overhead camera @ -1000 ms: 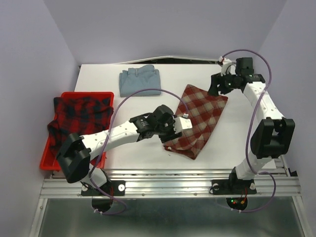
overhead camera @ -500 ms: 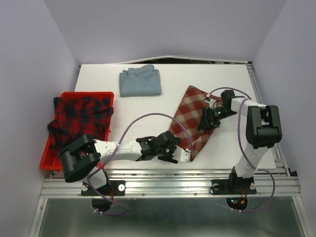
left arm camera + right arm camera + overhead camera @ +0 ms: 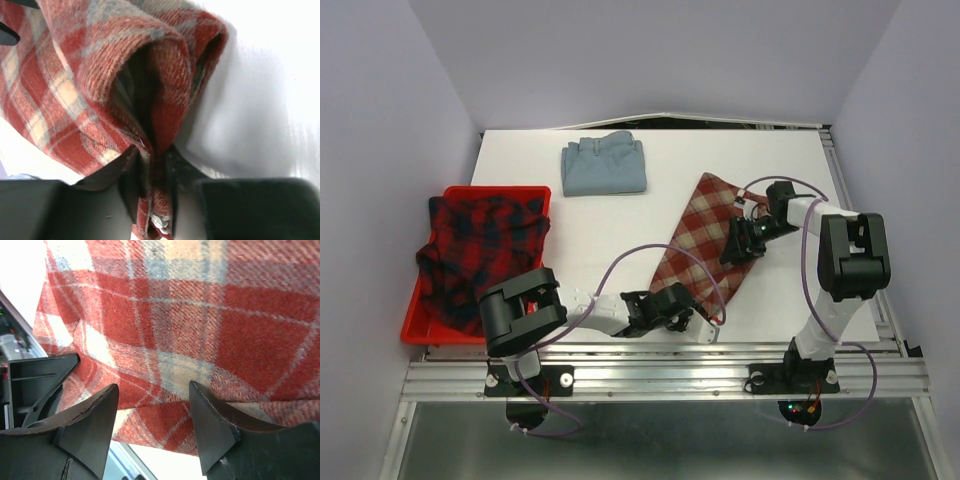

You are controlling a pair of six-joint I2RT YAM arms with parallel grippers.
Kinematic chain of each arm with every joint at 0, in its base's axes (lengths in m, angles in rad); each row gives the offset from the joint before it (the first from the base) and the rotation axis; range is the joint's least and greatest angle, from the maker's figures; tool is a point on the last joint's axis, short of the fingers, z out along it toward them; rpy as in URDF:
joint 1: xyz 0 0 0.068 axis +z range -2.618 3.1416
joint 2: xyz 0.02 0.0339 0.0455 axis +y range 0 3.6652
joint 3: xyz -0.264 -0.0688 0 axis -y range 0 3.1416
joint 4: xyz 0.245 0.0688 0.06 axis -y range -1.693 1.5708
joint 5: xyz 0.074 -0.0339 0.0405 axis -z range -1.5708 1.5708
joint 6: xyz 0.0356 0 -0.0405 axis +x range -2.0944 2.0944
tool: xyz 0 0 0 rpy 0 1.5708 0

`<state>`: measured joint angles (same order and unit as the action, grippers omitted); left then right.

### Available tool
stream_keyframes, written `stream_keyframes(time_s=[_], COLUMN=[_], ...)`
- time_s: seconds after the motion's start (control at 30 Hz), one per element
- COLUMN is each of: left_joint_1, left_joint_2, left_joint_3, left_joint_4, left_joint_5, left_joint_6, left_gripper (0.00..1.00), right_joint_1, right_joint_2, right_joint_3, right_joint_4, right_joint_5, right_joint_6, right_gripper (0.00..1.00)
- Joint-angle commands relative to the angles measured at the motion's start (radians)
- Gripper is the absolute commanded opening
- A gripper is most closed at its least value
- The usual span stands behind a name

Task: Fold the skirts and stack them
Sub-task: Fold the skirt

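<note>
check skirt [image 3: 200, 315] up close, end effector [image 3: 153, 387] — jaws apart

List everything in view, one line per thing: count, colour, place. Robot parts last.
check skirt: one, brick-red and cream, table centre-right
denim skirt: one, light blue, far side of table
plaid skirt: one, red and navy, heaped in the tray
tray: one, red, table's left edge
table: one, white
left tool: one, black, shut on the check skirt's near corner
right tool: one, black, open over the check skirt's right edge
</note>
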<state>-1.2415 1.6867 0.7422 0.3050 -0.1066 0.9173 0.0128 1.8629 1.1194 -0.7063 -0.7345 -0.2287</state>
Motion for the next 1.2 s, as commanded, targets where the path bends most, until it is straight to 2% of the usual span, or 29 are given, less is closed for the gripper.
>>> stream_keyframes(time_s=[0.0,0.27,0.33,0.5,0.6,0.63,0.77,0.8,0.83,0.93,1.17], left_joint_1=[0.001,-0.009,-0.01,-0.013,-0.015,-0.015,-0.015,-0.015,-0.015,-0.015,-0.015], left_joint_2=[0.005,-0.002,-0.019,-0.05,-0.061,-0.067,-0.07,-0.071,-0.074,-0.081,-0.104], left_joint_3=[0.029,0.134,0.157,0.238,0.263,0.269,0.302,0.313,0.318,0.336,0.382], left_joint_4=[-0.081,-0.207,-0.274,-0.447,-0.498,-0.507,-0.544,-0.549,-0.553,-0.573,-0.61], left_joint_5=[0.051,0.1,0.125,0.177,0.18,0.182,0.174,0.173,0.174,0.177,0.185], left_joint_6=[-0.04,-0.089,-0.129,-0.196,-0.216,-0.221,-0.245,-0.245,-0.251,-0.259,-0.258], left_gripper=[0.25,0.0,0.0,0.0,0.0,0.0,0.0,0.0,0.0,0.0,0.0], right_joint_1=[0.003,0.003,0.003,0.012,0.055,0.07,0.141,0.151,0.164,0.22,0.28], right_joint_2=[0.005,0.067,0.042,0.042,0.051,0.047,0.016,0.012,0.012,0.031,0.202], right_joint_3=[-0.012,0.201,0.281,0.381,0.347,0.326,0.148,0.117,0.091,0.022,-0.064], right_joint_4=[0.137,0.1,0.1,0.132,0.214,0.253,0.604,0.734,0.789,0.892,1.005], right_joint_5=[0.228,0.253,0.235,0.023,-0.115,-0.141,-0.256,-0.269,-0.293,-0.301,-0.201], right_joint_6=[-0.083,-0.075,-0.041,0.107,0.199,0.28,0.524,0.616,0.65,0.73,0.724], right_gripper=[0.66,0.68,0.7,0.75,0.75,0.75,0.73,0.71,0.68,0.65,0.49])
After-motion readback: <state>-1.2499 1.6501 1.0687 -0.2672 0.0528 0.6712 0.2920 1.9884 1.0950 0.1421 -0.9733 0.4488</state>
